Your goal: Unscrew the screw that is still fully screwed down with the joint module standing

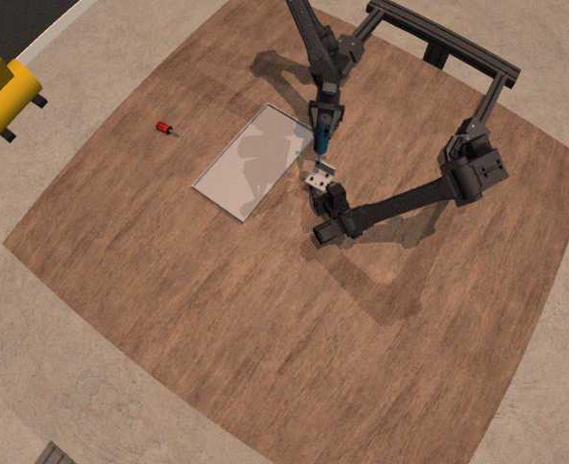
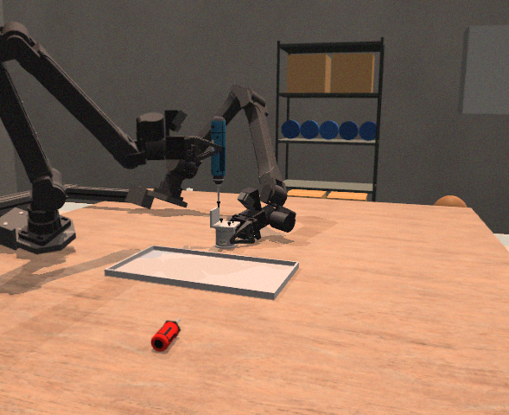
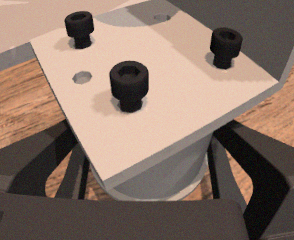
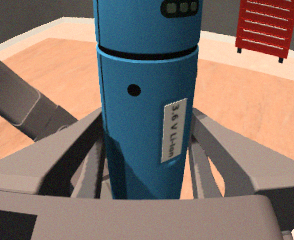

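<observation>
The tray looks matt (the tabletop, wood-grained).

The red screwdriver lies in front of the shallow tray.
</observation>
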`<state>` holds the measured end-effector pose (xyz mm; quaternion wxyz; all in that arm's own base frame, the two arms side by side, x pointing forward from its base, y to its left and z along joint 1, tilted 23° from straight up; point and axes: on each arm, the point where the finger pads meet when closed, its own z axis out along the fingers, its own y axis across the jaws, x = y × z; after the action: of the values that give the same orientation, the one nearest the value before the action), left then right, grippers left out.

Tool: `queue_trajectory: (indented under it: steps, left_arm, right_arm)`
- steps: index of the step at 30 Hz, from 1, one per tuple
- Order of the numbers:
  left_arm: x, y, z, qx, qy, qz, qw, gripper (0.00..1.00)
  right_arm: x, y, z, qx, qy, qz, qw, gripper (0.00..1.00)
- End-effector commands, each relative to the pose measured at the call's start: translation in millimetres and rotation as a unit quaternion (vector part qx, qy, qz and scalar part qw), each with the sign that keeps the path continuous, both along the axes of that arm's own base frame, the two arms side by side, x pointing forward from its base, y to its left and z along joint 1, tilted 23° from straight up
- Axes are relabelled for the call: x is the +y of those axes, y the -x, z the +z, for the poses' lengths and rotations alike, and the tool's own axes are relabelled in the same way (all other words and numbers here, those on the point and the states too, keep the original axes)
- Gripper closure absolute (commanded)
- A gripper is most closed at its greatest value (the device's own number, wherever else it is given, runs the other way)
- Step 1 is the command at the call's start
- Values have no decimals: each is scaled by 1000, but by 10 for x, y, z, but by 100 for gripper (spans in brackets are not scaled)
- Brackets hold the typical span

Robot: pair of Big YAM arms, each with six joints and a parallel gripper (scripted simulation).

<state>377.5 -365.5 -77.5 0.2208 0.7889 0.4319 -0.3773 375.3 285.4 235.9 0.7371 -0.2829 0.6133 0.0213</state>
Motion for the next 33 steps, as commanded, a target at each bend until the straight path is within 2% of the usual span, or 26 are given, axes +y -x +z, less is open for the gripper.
queue_trajectory:
  steps: [1, 23, 33]
  left_arm:
    - [-43, -63, 56, -8, 6, -1, 1000, 41]
    - [-43, -63, 56, -8, 6, -1, 1000, 41]
    - [-43, -63, 56, -8, 6, -1, 1000, 41]
  right_arm:
    - [248, -69, 634, -52, -43, 14, 998, 58]
    - [248, -69, 635, -52, -43, 14, 998, 58]
    - [189, 38, 617, -51, -42, 13, 998, 58]
